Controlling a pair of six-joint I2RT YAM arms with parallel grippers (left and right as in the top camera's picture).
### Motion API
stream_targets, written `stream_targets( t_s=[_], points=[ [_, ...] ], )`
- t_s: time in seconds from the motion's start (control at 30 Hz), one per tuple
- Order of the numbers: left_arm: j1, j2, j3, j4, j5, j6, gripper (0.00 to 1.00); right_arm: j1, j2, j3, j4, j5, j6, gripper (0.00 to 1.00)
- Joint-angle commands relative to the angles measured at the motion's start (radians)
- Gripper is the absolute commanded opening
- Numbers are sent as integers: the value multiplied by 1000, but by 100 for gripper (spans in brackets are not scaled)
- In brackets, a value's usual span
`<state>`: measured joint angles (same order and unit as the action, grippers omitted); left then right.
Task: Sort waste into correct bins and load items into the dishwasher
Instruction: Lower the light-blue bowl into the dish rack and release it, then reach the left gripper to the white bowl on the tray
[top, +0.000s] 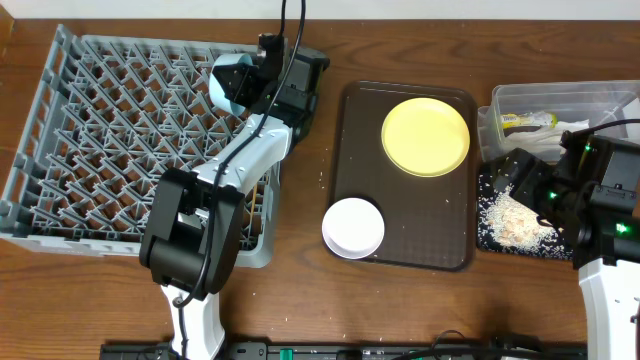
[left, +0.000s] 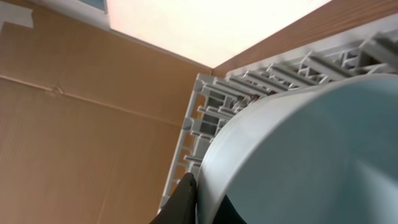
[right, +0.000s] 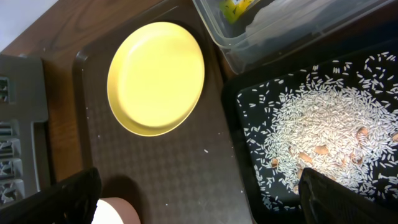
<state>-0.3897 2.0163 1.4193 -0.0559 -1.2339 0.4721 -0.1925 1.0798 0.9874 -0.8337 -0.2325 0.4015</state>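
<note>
My left gripper (top: 252, 88) is shut on the rim of the light blue bowl (top: 233, 84) and holds it tilted over the far right part of the grey dish rack (top: 100, 130). In the left wrist view the bowl (left: 311, 155) fills the lower right of the frame, with a finger (left: 208, 202) on each side of its rim. The yellow plate (top: 425, 135) and small white bowl (top: 353, 228) sit on the brown tray. My right gripper (top: 520, 175) is open and empty (right: 205, 205) above the edge between the brown tray and the black tray (right: 249, 124) of rice crumbs (right: 323, 130). The clear tub (top: 560, 100) holds the wrapper (top: 525, 120). The chopsticks are out of view.
The dark brown serving tray (top: 345, 150) lies between the rack and the bins. A few stray crumbs lie on it (right: 206, 150) and on the wooden table. The table's far edge runs just behind the rack and tub.
</note>
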Motion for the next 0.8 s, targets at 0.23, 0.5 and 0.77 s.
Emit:
stream_targets(
  t_s=[0.23,0.5,0.77],
  points=[
    [-41,4,-16,-18,-22,-6,17,3,-1,13,-1,-4,-6,99],
    [-113,4,-16,-18,22,-13,29,3,-1,13,-1,-4,-6,99],
    [-171,4,-16,-98,109,-65,41,3,0,13,-1,-4,-6,99]
  ],
)
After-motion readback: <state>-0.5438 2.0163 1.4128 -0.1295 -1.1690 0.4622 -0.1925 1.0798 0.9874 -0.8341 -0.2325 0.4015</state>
